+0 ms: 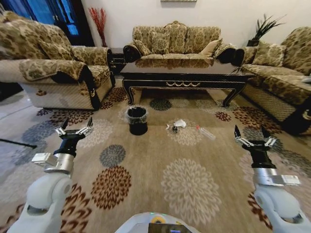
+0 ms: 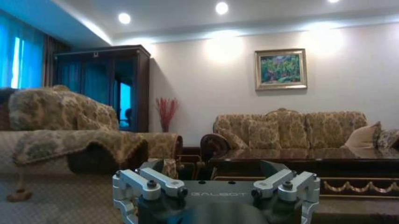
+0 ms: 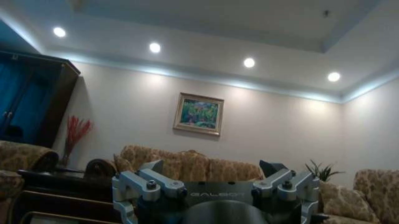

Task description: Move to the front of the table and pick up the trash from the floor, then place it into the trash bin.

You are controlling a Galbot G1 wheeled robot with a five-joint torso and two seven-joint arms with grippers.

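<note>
Both my grippers, left and right, hover wide open and empty over floor; trash lies right of trash bin, before table.

I count one table, long, dark and glossy, at twelve o'clock from my head camera. One trash bin stands on the floor at about eleven o'clock. I log four trash items at twelve to one o'clock: one crumpled white paper, one small dark scrap just beside it, one small white scrap left of both, one clear bottle with a red cap. Seating: three sofas, one at ten o'clock, one at twelve behind the table, one at two. Two grippers: left gripper, right gripper, both with fingers spread. One framed painting hangs on the wall. Four ceiling spotlights show in the right wrist camera.
</note>
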